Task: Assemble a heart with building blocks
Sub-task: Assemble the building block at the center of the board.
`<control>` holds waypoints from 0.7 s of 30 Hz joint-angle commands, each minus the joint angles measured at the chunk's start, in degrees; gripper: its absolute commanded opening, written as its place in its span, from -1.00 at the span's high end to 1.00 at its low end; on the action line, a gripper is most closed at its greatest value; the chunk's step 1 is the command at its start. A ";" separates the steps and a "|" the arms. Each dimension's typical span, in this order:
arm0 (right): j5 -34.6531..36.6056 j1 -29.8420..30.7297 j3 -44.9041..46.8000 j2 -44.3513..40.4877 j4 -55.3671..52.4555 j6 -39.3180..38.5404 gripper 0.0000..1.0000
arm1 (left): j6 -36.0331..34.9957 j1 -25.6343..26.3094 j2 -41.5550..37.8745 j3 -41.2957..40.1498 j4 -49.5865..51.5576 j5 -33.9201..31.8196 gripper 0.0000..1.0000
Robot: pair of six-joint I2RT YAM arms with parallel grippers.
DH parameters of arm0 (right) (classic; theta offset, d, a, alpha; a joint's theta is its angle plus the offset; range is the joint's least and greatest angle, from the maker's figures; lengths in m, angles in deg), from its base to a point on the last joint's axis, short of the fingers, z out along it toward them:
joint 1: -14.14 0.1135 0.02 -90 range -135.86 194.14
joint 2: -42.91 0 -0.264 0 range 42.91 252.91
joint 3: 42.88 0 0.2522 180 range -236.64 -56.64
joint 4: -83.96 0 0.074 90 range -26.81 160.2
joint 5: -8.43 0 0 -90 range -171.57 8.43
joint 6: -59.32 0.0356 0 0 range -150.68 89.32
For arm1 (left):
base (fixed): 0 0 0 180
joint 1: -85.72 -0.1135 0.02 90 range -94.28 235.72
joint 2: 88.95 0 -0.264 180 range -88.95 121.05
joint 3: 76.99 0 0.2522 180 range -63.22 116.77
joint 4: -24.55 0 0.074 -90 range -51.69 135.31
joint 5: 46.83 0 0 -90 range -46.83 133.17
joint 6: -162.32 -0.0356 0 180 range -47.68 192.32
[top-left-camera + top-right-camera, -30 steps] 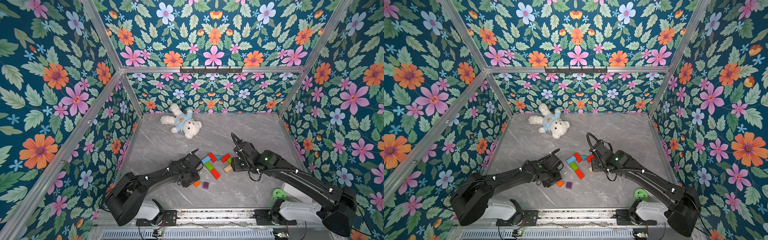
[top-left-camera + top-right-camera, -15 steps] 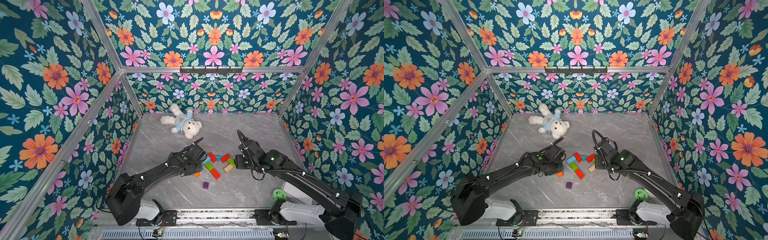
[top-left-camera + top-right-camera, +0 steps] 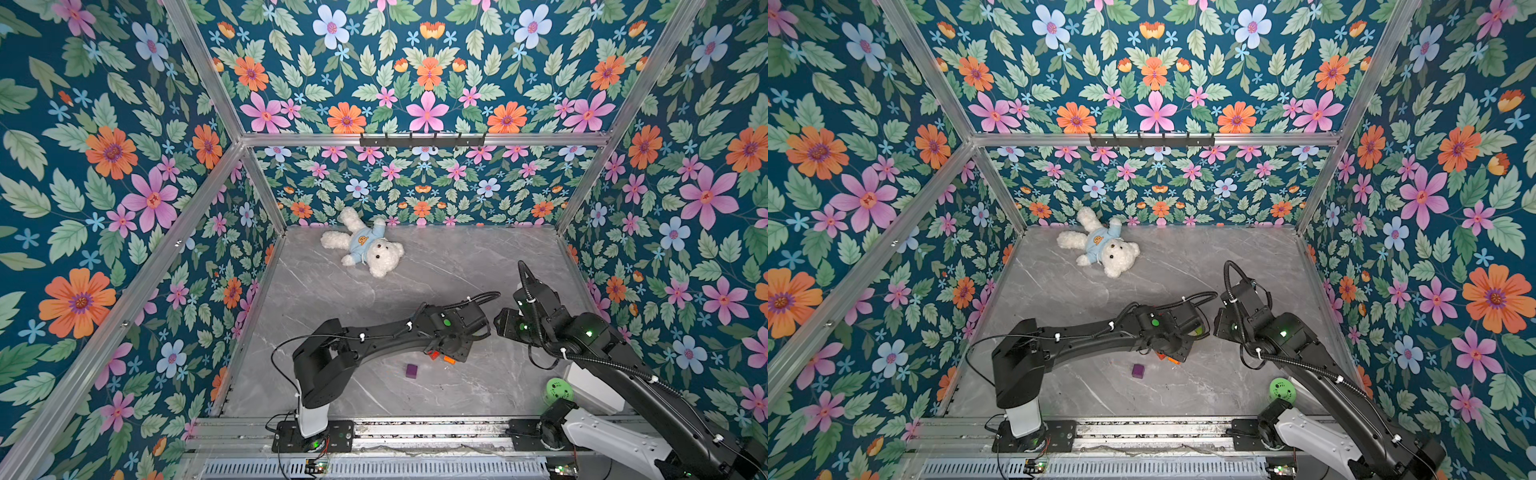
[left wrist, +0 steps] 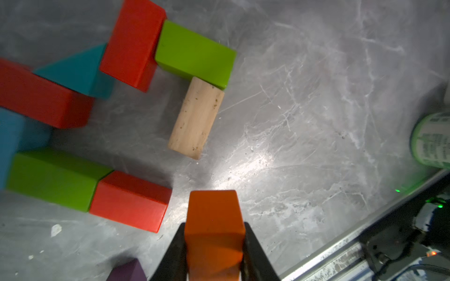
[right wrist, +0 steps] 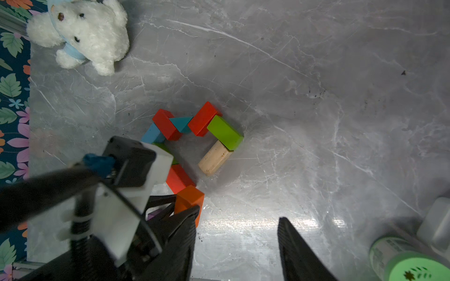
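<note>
Left wrist view has the left gripper (image 4: pixel 214 230) pinching the orange brick (image 4: pixel 213 209) just beside the unfinished heart (image 4: pixel 132 43); lowered askew, it could shove the nearest red brick (image 4: pixel 131 199) or plain-wood brick (image 4: pixel 196 116) and break the outline, while the right gripper (image 5: pixel 237 219) hangs spread, empty

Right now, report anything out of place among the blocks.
The heart outline is open at its tip: the purple cube lies apart from it, and the orange brick is clamped in the left gripper, not yet placed.
</note>
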 commanded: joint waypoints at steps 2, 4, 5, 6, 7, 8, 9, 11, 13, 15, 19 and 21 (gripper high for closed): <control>1.76 0.07 0.51 -1.34 -2.97 2.11 -0.12 | -3.17 0.15 3.22 1.46 2.08 -0.03 0.97; 2.09 0.06 0.67 -2.03 -3.60 2.17 -0.12 | -3.67 0.20 4.53 1.90 2.06 -0.23 0.87; 2.33 0.02 0.71 -2.38 -3.97 2.23 -0.12 | -3.80 0.22 5.29 2.12 2.06 0.05 0.78; 2.51 0.02 0.78 -2.77 -4.34 2.25 -0.13 | -3.89 0.16 5.99 2.23 2.06 0.40 0.58; 2.64 0.04 0.71 -2.97 -4.60 2.28 -0.13 | -3.82 0.16 6.40 2.18 2.11 0.67 0.41; 2.73 0.02 0.71 -3.21 -4.80 2.29 -0.13 | -3.93 0.22 6.68 2.23 2.17 0.80 0.27; 2.82 0.04 0.71 -3.36 -5.06 2.32 -0.13 | -3.98 0.11 6.77 2.04 2.11 0.67 0.16; 3.00 0.04 0.79 -3.59 -5.26 2.26 -0.13 | -4.14 0.16 6.57 1.77 2.24 -0.13 -0.07; 3.00 0.04 0.90 -3.68 -5.37 2.27 -0.13 | -4.22 0.15 6.38 1.74 2.48 -1.17 -0.14; 3.01 0.05 0.89 -3.72 -5.49 2.30 -0.13 | -4.43 0.17 6.55 1.88 2.86 -1.80 -0.11; 3.26 0.06 0.88 -4.19 -5.91 2.26 -0.13 | -5.16 0.24 7.08 2.15 3.64 -2.42 0.01; 3.35 0.00 0.88 -4.29 -6.19 2.34 -0.13 | -5.49 0.40 7.17 2.28 3.77 -2.57 0.03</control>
